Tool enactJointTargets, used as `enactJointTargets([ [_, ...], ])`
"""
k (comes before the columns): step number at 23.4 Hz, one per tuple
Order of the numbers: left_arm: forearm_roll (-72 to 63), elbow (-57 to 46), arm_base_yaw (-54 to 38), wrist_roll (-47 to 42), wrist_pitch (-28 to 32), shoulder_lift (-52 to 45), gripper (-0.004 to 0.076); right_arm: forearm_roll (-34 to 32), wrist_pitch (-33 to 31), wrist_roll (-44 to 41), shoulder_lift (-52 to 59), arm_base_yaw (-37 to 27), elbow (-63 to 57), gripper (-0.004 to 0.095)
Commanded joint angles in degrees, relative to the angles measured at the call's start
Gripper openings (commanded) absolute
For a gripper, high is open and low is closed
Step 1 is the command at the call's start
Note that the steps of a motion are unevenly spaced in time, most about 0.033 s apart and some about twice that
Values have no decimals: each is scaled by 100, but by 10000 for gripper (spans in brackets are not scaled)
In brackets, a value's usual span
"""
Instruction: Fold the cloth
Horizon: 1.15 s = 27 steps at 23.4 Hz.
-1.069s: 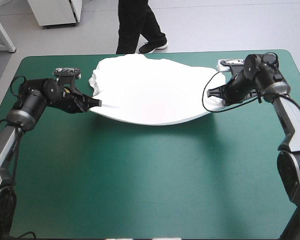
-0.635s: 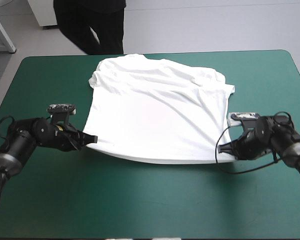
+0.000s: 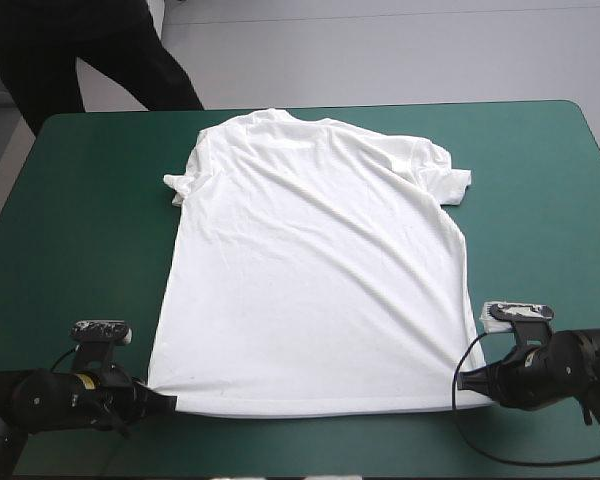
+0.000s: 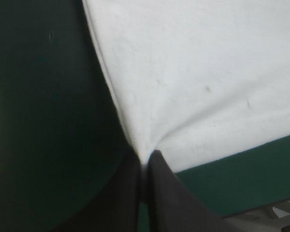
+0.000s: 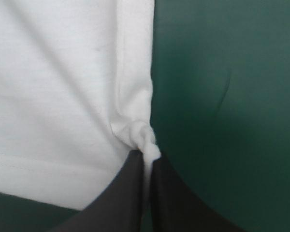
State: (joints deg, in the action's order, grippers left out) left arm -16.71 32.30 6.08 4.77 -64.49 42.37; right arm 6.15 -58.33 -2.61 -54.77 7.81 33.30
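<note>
Left gripper (image 4: 145, 162) is pinching the near left corner of the T-shirt (image 3: 310, 270), its black fingers all but meeting with a small peak of white cloth drawn up between them. Right gripper (image 5: 146, 157) is doing the same at the near right corner, where a crumpled knot of hem is bunching at the fingertips. Both are sitting low by the table's near edge, well apart, and the hem between them is stretching in a nearly straight line. Beyond them the T-shirt is lying spread flat on the teal-green table (image 3: 80, 250), running from the near edge toward the far edge with the neck end farthest away. The left sleeve (image 3: 178, 186) is lying bunched and partly tucked against the body, while the right sleeve (image 3: 448, 180) is lying out more openly. Whether each pinch is taking both layers of the cloth is hard to tell from these views. The hold is looking thin to me: each gripper is grasping only the tip of a corner, so a pull apart or a quick lift could be tugging the cloth free, and one corner slipping would be leaving the fold skewed. The bunched sleeve could also be getting trapped inside a fold and making a lump. Counting: one T-shirt, two sleeves, two gripped corners, two grippers, one table.
</note>
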Motion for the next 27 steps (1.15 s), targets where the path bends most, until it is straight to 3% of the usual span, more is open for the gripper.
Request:
enactJointTargets([
  [1,-25,84,6,-112,-166,-365,-22,34,-285,-137,555,-7,-7,-9],
  [5,-78,84,6,-151,-562,-589,-22,170,-763,-275,1014,-7,-7,-9],
  [15,-117,84,6,-104,-618,-662,-21,631,-1144,-307,1072,-7,5,-2],
  [19,-321,84,6,59,-751,-662,78,710,-1311,-269,1072,-7,13,206],
  [20,-383,84,6,59,-796,-662,120,710,-1311,-269,1072,-7,27,279],
  [21,-436,116,6,59,-901,-662,207,684,-1311,-321,1072,-7,128,419],
  [22,-449,169,6,59,-923,-662,256,629,-1311,-382,1072,-7,214,471],
  [25,-478,494,6,59,-912,-662,372,335,-1311,-416,1072,-7,582,524],
  [27,-148,1064,6,30,-526,-648,395,-222,-1160,-416,1072,-7,1168,514],
])
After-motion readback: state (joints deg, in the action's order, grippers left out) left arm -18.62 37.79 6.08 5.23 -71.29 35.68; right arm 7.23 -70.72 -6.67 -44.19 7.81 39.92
